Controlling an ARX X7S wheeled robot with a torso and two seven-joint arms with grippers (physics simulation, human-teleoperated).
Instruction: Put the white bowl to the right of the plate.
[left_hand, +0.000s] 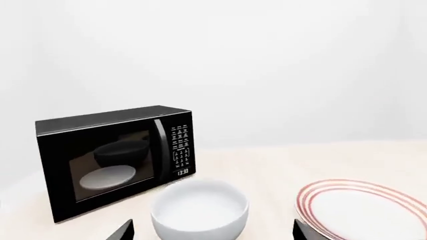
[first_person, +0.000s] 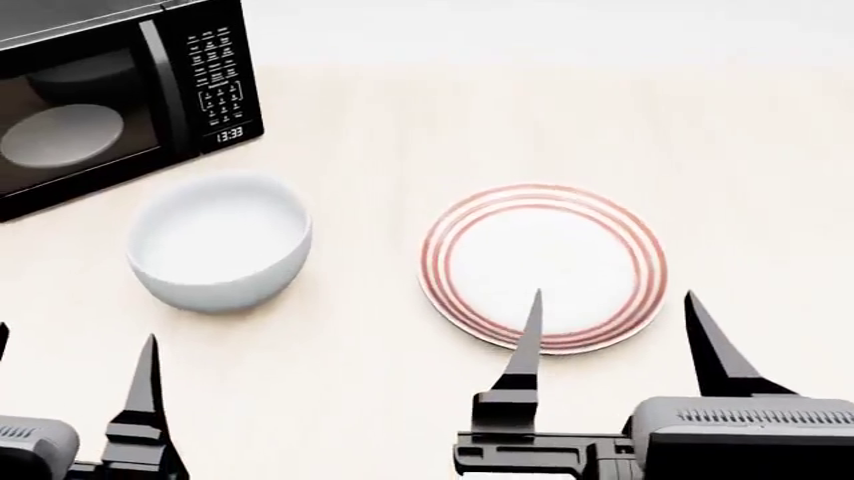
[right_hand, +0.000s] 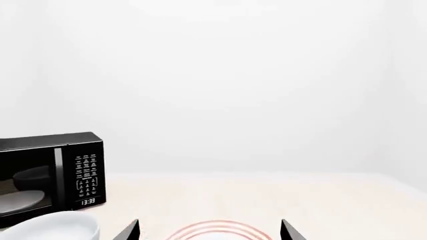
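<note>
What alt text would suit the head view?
A white bowl sits left of a red-ringed plate on a pale table, with a black microwave behind the bowl. Both open grippers, left and right, hover at the near edge, holding nothing.

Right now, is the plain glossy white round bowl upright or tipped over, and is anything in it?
Upright and empty: the white bowl sits rim-up on the pale table, its smooth inside bare in the head view.

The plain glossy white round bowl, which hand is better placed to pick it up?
Left. The left hand sits open just in front of the white bowl, while the right hand hovers open by the red-ringed flat plate, farther from the bowl.
</note>
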